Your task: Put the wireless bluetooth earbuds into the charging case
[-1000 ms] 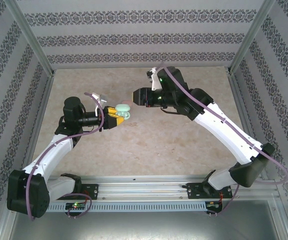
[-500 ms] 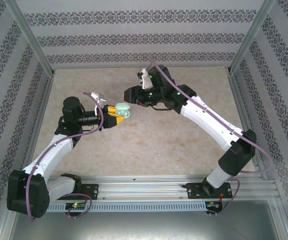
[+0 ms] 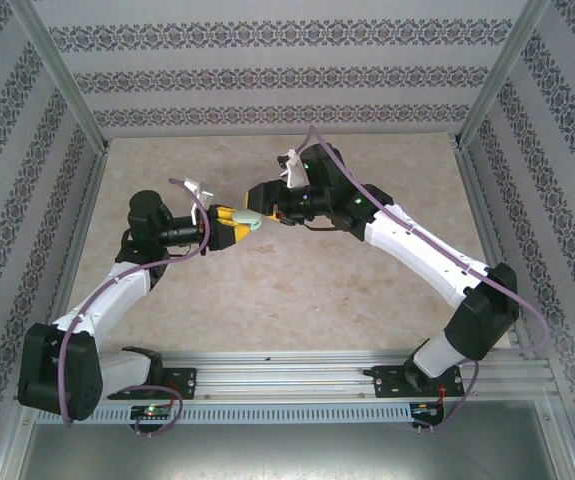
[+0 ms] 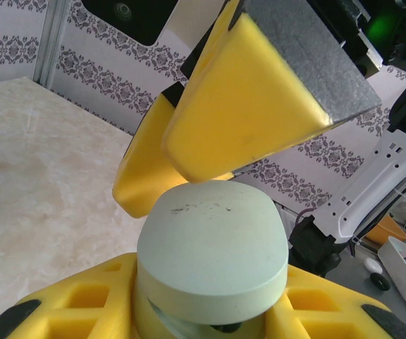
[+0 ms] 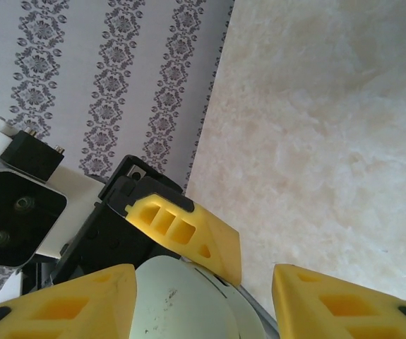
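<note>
Above mid-table, the left gripper (image 3: 227, 224) clamps the pale green charging case (image 3: 250, 222); the right gripper (image 3: 263, 198), fingers apart, straddles it, both arms angled inward.

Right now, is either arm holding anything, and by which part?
The left fingers pinch a pale green oval case by one end; the right fingers, open beside it, hold nothing.

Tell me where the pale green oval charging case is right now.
In the top view, the pale green oval plastic charging case is near the table's centre, clamped in the left claw. The open right claw straddles it from the far side.
</note>
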